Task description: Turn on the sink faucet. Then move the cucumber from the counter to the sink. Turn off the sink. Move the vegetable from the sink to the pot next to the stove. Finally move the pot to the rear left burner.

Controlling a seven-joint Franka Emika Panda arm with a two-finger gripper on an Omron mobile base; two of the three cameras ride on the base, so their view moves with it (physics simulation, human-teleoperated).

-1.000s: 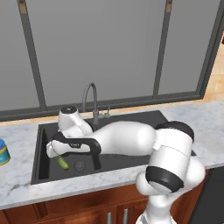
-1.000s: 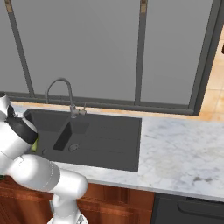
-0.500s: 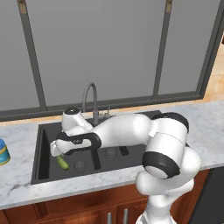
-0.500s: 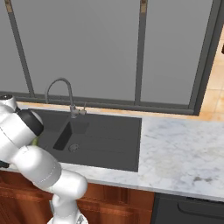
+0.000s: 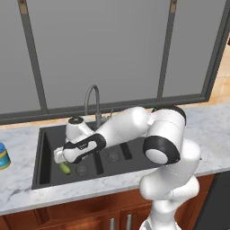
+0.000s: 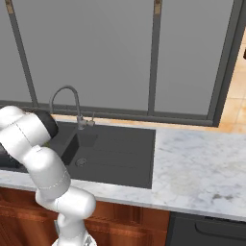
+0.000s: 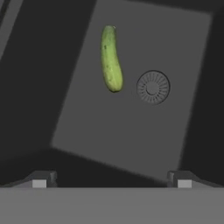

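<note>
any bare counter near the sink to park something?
Yes: the marble counter right of the sink is bare. The large basin is crowded: cucumber beside the drain, open gripper above it. Left counter holds a can.

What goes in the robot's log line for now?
claw: open, empty | cucumber: in sink, beside drain

Grey window panels (image 5: pixel 112 54) are running across the whole back wall, split by darker grey mullions (image 5: pixel 168 49), sitting on a dark grey sill (image 6: pixel 158 115). Reddish-brown wooden cabinets (image 5: pixel 85 215) are showing below, metal pulls (image 5: pixel 112 223) on the doors. Tan wood surface (image 6: pixel 238 91) is showing at far right past the frame. Light is looking flat and even.
</note>
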